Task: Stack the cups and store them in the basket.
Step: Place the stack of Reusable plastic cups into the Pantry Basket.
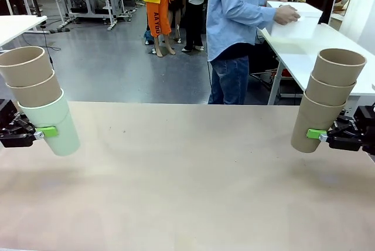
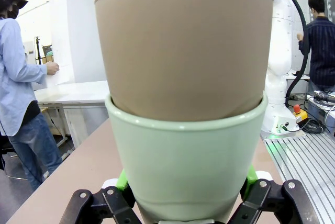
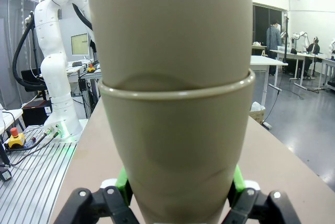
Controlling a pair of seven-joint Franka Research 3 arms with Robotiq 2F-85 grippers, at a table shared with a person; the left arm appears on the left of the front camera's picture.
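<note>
Left claw (image 1: pixel 44 132) holds mint-based stack (image 1: pixel 47 107) of three, bench (image 1: pixel 187 175) left edge; right claw (image 1: pixel 319 135) holds tan stack (image 1: pixel 325 101) of three, right edge. Pending: merge, basket (image 1: pixel 299 19) storage.

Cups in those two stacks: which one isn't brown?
The pale mint green tapered cup, bottom of the left stack, between the left fingers; the other five are tan-brown.

The tan cups (image 1: pixel 328 95) look smooth and faintly shiny, like plastic. The mint cup (image 1: pixel 58 119) is smooth too, with a faint satin sheen, plastic by the look. The surface (image 1: pixel 187 180) is a dull, smooth beige. Off behind, the white basket (image 1: pixel 304 25) is smooth plastic, and the grey floor (image 1: pixel 129 63) shines.
</note>
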